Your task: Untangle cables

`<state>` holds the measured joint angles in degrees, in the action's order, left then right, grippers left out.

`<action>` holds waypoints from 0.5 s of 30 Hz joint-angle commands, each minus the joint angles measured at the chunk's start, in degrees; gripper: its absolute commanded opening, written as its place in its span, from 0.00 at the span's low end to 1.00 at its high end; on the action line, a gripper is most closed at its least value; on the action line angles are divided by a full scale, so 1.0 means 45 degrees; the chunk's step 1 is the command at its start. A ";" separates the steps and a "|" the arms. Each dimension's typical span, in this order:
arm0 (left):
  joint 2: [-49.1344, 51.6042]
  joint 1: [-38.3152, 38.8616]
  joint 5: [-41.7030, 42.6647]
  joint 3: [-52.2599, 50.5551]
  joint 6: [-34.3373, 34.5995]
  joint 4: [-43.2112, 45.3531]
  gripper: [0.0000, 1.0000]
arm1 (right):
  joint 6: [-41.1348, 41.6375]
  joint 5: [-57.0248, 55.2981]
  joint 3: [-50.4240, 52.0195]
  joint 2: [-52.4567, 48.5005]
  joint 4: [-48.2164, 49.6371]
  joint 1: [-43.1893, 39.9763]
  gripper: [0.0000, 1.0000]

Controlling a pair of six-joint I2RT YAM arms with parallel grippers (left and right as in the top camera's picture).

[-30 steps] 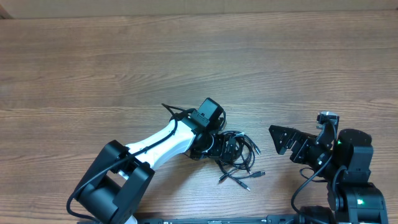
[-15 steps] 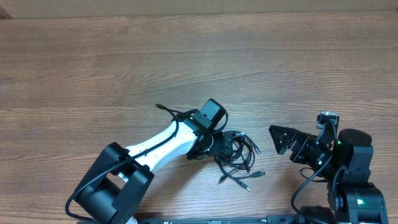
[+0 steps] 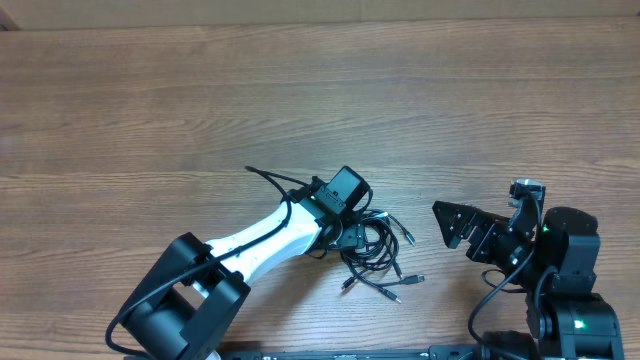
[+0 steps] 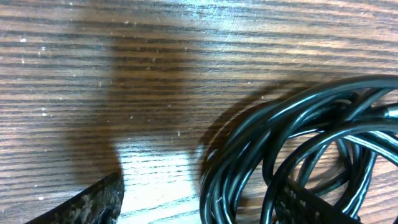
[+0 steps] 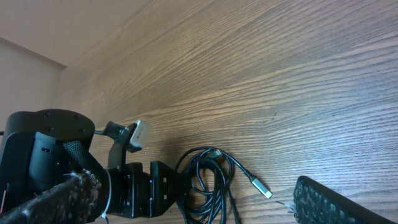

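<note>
Cables (image 3: 372, 250): thin, glossy black round cords in a tangled coil with small metal-tipped plugs (image 5: 261, 188), lying on the brown wood-grain tabletop (image 3: 300, 100). Left hand (image 3: 350, 236): over the coil's edge, rough-padded fingers spread, nothing pinched. Right hand (image 3: 450, 225): released, empty, well apart; the black left gripper hides the coil's left side.

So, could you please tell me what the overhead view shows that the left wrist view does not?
Only the overhead view shows the right hand, open and well apart from the cables, the left hand over the bundle, and the plug ends splayed out. Only the left wrist view shows the glossy strands up close, with one of the left hand's fingers standing clear of them on bare wood. Both show the looped cables lying on the wooden table.
</note>
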<state>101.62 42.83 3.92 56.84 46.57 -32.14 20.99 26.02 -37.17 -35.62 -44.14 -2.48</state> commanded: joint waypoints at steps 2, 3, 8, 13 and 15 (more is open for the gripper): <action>0.0894 0.0136 -0.0272 -0.0806 -0.0058 -0.0593 0.77 | 0.0034 -0.0112 -0.0175 0.0039 0.0107 0.0034 1.00; 0.0894 0.0165 -0.0219 -0.0801 -0.0058 -0.0665 0.77 | 0.0029 -0.0112 -0.0175 0.0039 0.0112 0.0034 1.00; 0.0894 0.0335 -0.0141 -0.0801 -0.0131 -0.0797 0.62 | 0.0034 -0.0112 -0.0175 0.0039 0.0112 0.0034 1.00; 0.0894 0.0573 0.0010 -0.0835 -0.0607 -0.0753 0.84 | 0.0034 -0.0112 -0.0175 0.0039 0.0107 0.0034 1.00; 0.0894 0.0573 0.0034 -0.0835 -0.0738 -0.0641 0.87 | 0.0034 -0.0112 -0.0175 0.0039 0.0107 0.0034 1.00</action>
<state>101.58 45.04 3.05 56.88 44.53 -34.35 20.99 25.96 -37.17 -35.62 -44.10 -2.48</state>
